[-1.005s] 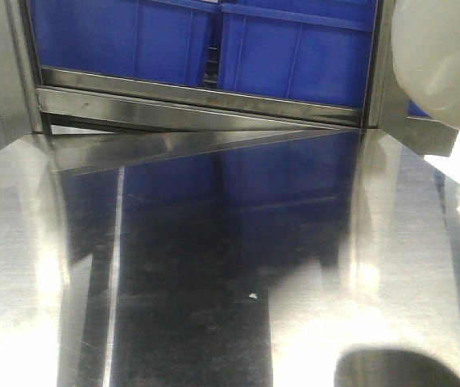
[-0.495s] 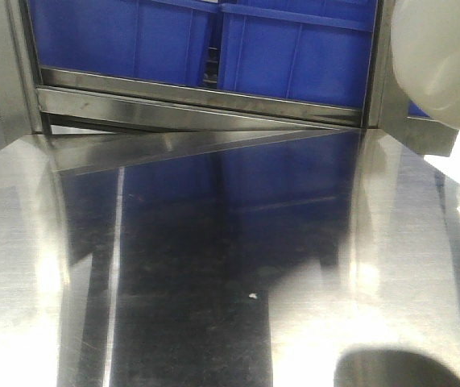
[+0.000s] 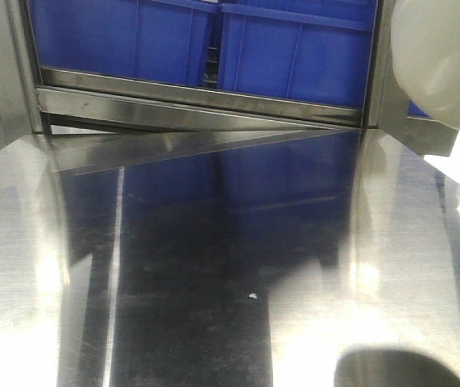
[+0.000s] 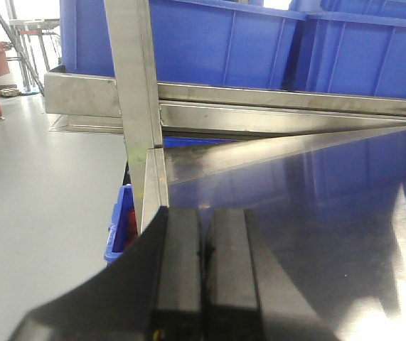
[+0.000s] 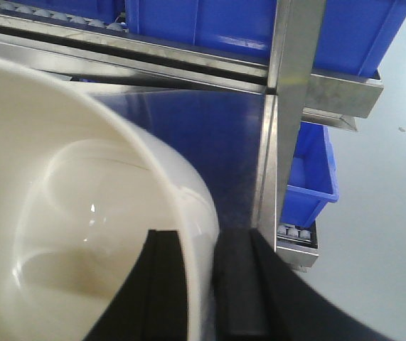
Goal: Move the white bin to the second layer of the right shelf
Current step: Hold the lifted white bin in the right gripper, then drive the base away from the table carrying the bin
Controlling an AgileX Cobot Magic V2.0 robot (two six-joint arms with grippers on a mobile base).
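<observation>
The white bin point(image 3: 443, 60) hangs at the top right of the front view, held up off the steel tabletop point(image 3: 213, 266). In the right wrist view it fills the left half point(image 5: 67, 213). My right gripper point(image 5: 201, 284) is shut on the bin's rim, one finger inside and one outside the wall. My left gripper point(image 4: 204, 277) is shut and empty, low over the tabletop's left edge. A roller rail point(image 5: 46, 15) of a rack level shows at the top left of the right wrist view, under blue crates; I cannot tell which shelf layer it is.
Blue crates point(image 3: 294, 48) stand on the rack level behind the table, with a steel front lip point(image 3: 197, 101). A steel upright point(image 5: 291, 106) rises right of the bin. Another blue crate point(image 5: 309, 174) sits lower beside it. Another upright point(image 4: 135, 106) stands ahead of the left gripper.
The white bin is still at the top right of the front view. Nothing has moved.
</observation>
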